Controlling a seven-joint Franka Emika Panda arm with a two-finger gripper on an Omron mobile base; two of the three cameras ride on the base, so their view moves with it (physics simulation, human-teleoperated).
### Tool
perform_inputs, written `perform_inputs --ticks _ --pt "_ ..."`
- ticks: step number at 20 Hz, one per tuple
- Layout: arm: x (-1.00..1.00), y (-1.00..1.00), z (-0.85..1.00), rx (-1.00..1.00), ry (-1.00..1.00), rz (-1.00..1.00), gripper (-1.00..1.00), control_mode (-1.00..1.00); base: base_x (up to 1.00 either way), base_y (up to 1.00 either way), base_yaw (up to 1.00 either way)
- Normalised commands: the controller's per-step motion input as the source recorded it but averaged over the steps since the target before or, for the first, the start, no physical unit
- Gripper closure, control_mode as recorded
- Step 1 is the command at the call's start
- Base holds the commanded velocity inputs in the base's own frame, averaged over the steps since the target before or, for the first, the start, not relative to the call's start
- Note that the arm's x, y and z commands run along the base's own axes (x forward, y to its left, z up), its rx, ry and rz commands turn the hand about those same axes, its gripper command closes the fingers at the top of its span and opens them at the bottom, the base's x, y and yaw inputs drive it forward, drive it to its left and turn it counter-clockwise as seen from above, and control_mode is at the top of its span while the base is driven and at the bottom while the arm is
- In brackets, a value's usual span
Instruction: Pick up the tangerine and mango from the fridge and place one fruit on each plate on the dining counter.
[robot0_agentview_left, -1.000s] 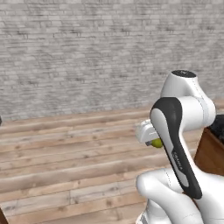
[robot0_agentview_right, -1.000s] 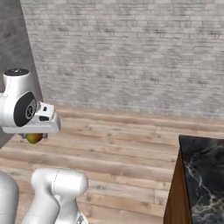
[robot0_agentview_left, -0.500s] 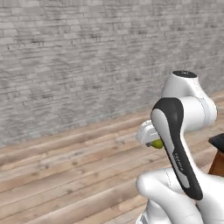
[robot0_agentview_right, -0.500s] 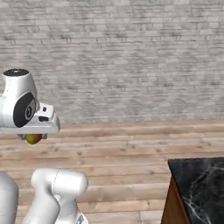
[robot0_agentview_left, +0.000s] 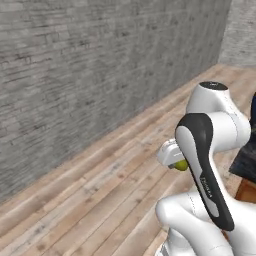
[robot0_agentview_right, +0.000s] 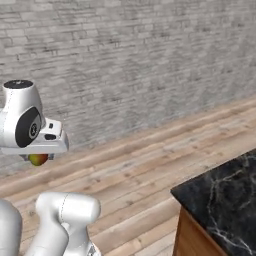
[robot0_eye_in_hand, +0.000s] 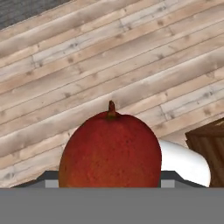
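Gripper (robot0_agentview_right: 39, 156) holds the mango (robot0_eye_in_hand: 110, 151), set wide around it, as we can tell, since the fingers show on both sides of the fruit. We see the mango red in the hand view, stem up, above the plank floor (robot0_eye_in_hand: 87, 65). From the left it shows as a yellow-green sliver (robot0_agentview_left: 181, 164) under the hand. Right of the arm we see a corner of the black marble counter (robot0_agentview_right: 225, 192) on its wood base. Beyond the floor stands a grey brick wall (robot0_agentview_right: 140, 55).
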Motion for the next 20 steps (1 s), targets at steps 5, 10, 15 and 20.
perform_inputs --ticks 5,10,15,20 --pt "0.0 0.0 0.0 0.0 0.0 0.0 1.0 1.0 1.0 0.81 -0.53" --pt "0.0 0.0 0.0 0.0 0.0 0.0 1.0 1.0 1.0 0.81 -0.5" --pt "0.0 0.0 0.0 0.0 0.0 0.0 1.0 1.0 1.0 0.42 -0.56" --pt "0.0 0.0 0.0 0.0 0.0 0.0 1.0 1.0 1.0 0.13 -0.54"
